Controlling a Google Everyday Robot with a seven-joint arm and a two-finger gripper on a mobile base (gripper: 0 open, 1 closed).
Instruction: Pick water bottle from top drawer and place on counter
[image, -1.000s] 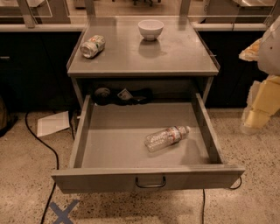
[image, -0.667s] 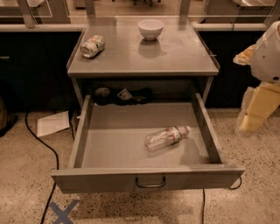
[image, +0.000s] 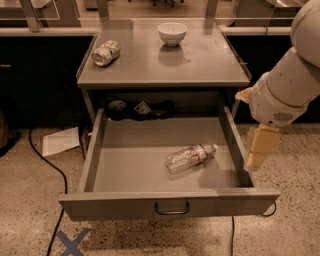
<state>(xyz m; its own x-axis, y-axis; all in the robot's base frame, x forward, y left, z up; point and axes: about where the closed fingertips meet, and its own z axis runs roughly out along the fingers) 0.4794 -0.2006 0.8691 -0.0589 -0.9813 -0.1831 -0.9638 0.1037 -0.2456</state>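
Observation:
The water bottle (image: 191, 157) lies on its side in the open top drawer (image: 165, 202), right of the middle, with its pale cap pointing to the right. The counter (image: 200, 60) is the grey metal top above the drawer. My gripper (image: 255, 161) hangs downwards from the white arm (image: 292, 82), just outside the drawer's right wall. It is to the right of the bottle, apart from it, and holds nothing.
A crushed green-and-white can (image: 106, 52) lies at the counter's left. A white bowl (image: 172, 33) stands at its back centre. Dark items (image: 140, 109) sit at the back of the drawer. A black cable (image: 47, 160) and a paper sheet (image: 60, 141) lie on the floor to the left.
My arm and gripper have moved left and down, from the far right edge of the view towards the drawer's right wall. The bottle has not moved.

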